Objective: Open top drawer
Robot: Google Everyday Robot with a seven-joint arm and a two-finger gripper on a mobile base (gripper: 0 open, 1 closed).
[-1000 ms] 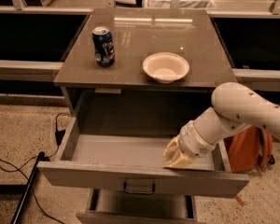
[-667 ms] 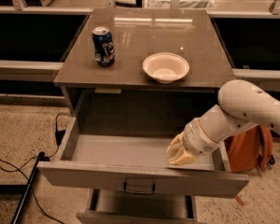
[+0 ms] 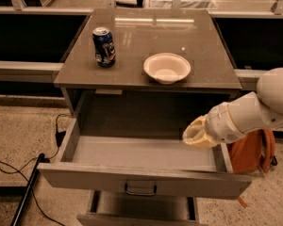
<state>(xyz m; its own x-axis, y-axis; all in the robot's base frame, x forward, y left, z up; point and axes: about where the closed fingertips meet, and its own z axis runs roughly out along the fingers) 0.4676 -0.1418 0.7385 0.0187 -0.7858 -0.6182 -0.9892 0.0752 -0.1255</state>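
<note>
The top drawer (image 3: pixel 141 181) of the grey cabinet stands pulled far out, its inside empty, with a small dark pull handle (image 3: pixel 140 189) at the centre of its front panel. My gripper (image 3: pixel 195 134) on the white arm hangs over the drawer's right rear part, above the inside and clear of the handle. Below, a second grey drawer (image 3: pixel 141 211) is pulled out a little.
On the cabinet top (image 3: pixel 146 41) stand a blue soda can (image 3: pixel 104 46) at the left and a white bowl (image 3: pixel 167 68) at the centre. An orange bag (image 3: pixel 252 152) sits on the floor at the right. Black cables (image 3: pixel 19 173) run over the floor at the left.
My arm and gripper have moved up and to the right, away from the drawer's inside. The drawer stays open as before.
</note>
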